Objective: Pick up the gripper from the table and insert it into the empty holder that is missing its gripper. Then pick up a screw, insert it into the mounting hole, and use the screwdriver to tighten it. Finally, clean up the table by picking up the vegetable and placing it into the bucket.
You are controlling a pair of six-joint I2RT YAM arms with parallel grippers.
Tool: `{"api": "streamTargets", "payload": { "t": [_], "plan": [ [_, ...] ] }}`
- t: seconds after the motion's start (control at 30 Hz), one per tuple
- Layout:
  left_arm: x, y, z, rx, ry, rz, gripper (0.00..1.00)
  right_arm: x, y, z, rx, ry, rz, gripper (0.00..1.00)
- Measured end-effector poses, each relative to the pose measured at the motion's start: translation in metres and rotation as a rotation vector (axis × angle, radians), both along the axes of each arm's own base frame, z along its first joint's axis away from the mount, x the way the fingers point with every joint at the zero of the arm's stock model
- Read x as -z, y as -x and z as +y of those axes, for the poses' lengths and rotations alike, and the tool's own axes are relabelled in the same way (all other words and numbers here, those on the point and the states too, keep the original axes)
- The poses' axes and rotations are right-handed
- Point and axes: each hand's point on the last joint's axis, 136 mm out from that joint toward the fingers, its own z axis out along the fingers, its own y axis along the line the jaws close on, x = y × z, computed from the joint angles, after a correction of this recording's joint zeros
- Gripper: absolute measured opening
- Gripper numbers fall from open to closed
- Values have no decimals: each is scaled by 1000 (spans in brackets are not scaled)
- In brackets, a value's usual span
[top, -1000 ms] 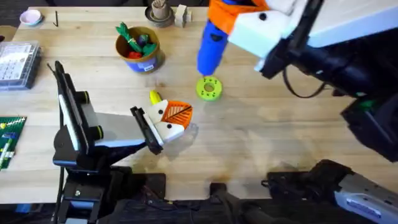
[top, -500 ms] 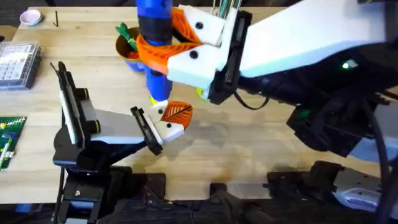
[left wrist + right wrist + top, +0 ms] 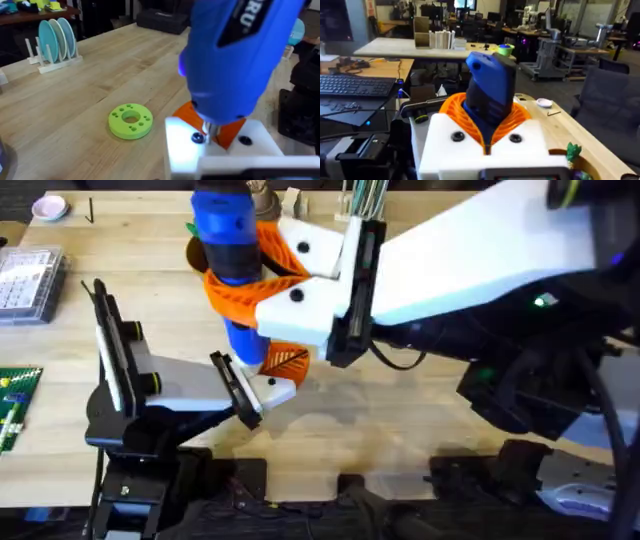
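Since half a second ago, the right gripper (image 3: 262, 285) has carried the screwdriver (image 3: 228, 250) slightly left and lower, its tip now over the holder (image 3: 272, 388).

Overhead: the right arm reaches across the middle, its orange-padded fingers clamped on the blue screwdriver body. Below it, the orange gripper (image 3: 285, 360) sits on the white holder. The left gripper's (image 3: 262, 385) opening cannot be told. The bucket (image 3: 196, 252) is largely hidden behind the screwdriver.

Left wrist: the screwdriver's (image 3: 235, 60) silver tip meets a screw (image 3: 198, 137) in the holder (image 3: 185, 145). A green disc (image 3: 130, 120) lies nearby on the table (image 3: 75, 100).

Right wrist: orange pads (image 3: 452, 112) squeeze the screwdriver (image 3: 490, 95) on both sides.
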Motion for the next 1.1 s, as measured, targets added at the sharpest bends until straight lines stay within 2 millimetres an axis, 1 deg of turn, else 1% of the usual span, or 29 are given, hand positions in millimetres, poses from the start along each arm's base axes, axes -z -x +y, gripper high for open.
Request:
{"api": "streamTargets", "payload": {
  "t": [0.27, 0.73, 1.1],
  "plan": [
    [0, 0, 0, 0, 0, 0, 13, 2, 1, 1, 5, 14, -28, 21],
    [0, 0, 0, 0, 0, 0, 13, -3, 1, 0, 18, 7, -89, 21],
    [0, 0, 0, 0, 0, 0, 13, -3, 1, 0, 18, 6, -88, 21]
  ]
}}
